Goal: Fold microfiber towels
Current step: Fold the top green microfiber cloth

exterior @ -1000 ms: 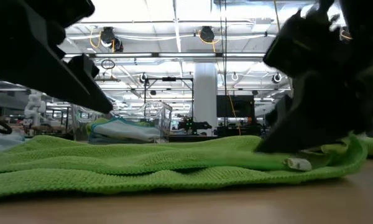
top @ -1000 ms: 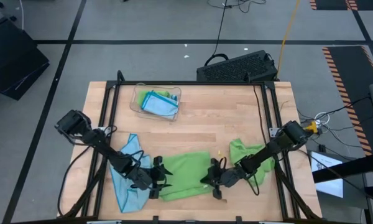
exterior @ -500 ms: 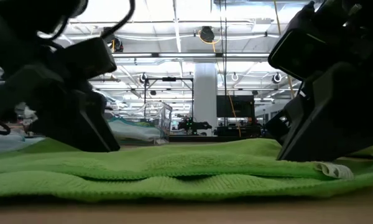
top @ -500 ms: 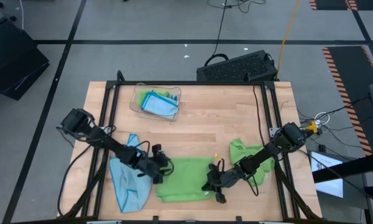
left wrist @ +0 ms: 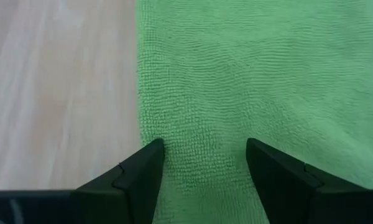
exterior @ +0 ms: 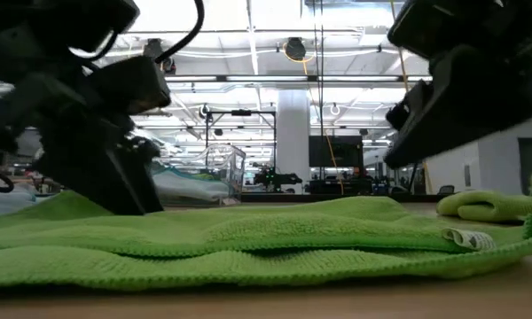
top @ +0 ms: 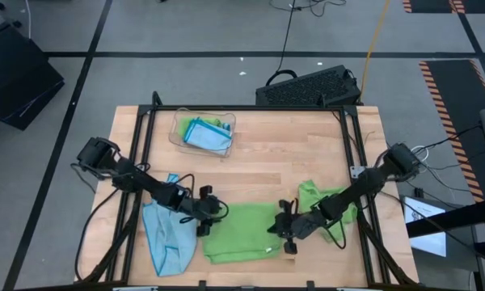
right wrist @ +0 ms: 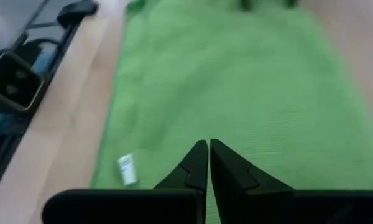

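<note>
A lime green towel (top: 241, 233) is laid folded on the wooden table (top: 267, 162), near the front edge, between the two grippers. Its small white tag (exterior: 469, 238) is seen at the front right corner, lying on the lower layer.

The left gripper (top: 211, 212) is positioned at the towel's left edge. Its fingers (left wrist: 143, 177) are spread wide, and the cloth is visible in the gap between them; nothing is clamped. The fingertips are held low over the towel; whether they touch it cannot be told.

The right gripper (top: 286, 227) is positioned at the towel's right edge. Its fingers (right wrist: 198, 165) are pressed together, and nothing is held between them. In the low view, this gripper is seen raised clear of the cloth.

A second lime green towel (top: 323, 200) is bunched to the right, partly under the right arm. A light blue towel (top: 166, 234) is spread to the left. Further folded towels (top: 205, 133) are stored in the clear tray (top: 178, 128) at the rear left.
</note>
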